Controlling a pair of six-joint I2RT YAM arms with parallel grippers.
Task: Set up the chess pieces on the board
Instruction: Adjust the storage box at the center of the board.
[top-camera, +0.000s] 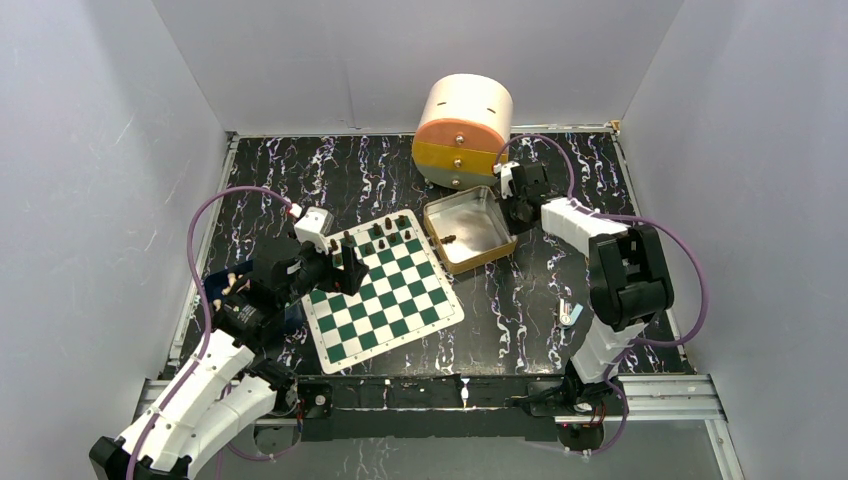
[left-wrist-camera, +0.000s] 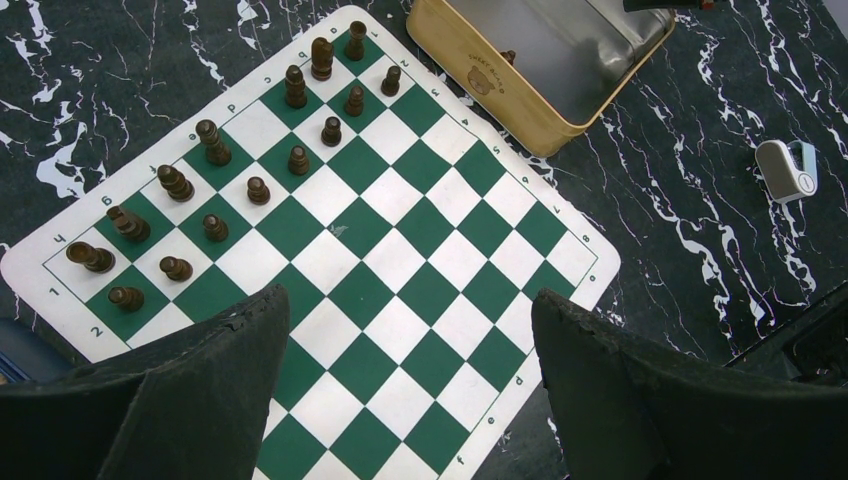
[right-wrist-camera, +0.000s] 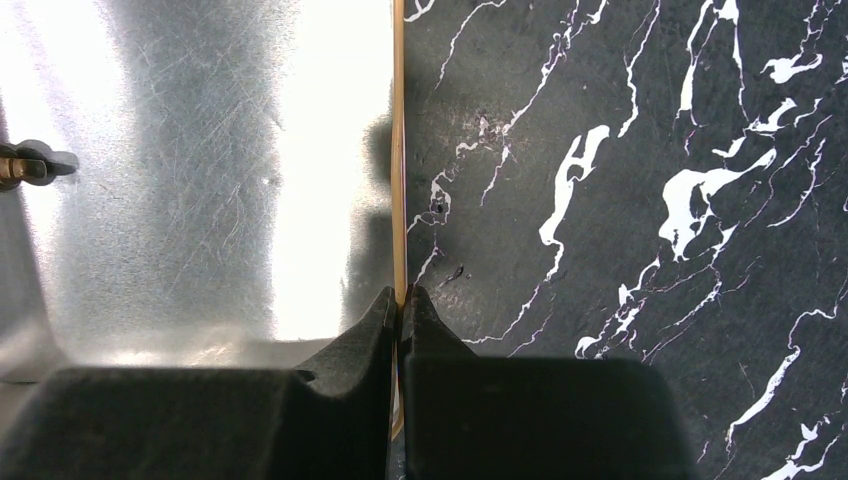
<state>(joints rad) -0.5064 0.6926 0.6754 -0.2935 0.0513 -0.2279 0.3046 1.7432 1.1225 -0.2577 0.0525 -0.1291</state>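
Three pale walls (top-camera: 340, 60), veined black table (top-camera: 510, 320), board (top-camera: 400, 300), right claw (right-wrist-camera: 401, 300) pinching tin (right-wrist-camera: 200, 200)

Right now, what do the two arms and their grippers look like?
Both the left arm and right arm have white shell links joined by black joint housings, each trailed by a looping purple cable. The left gripper and right gripper have matte black wedge-shaped fingers; the left ones look frayed at the edges. No markings on the arms are readable.

The black, white-veined tabletop (top-camera: 520, 330) carries 5 things: a dark blue bin at far left, the board (top-camera: 400, 300) at left, a tan tray (top-camera: 486, 258) just beside its far corner, a round box (top-camera: 465, 125) (beige, orange, yellow) behind, and a small white gadget (top-camera: 570, 314) at right.
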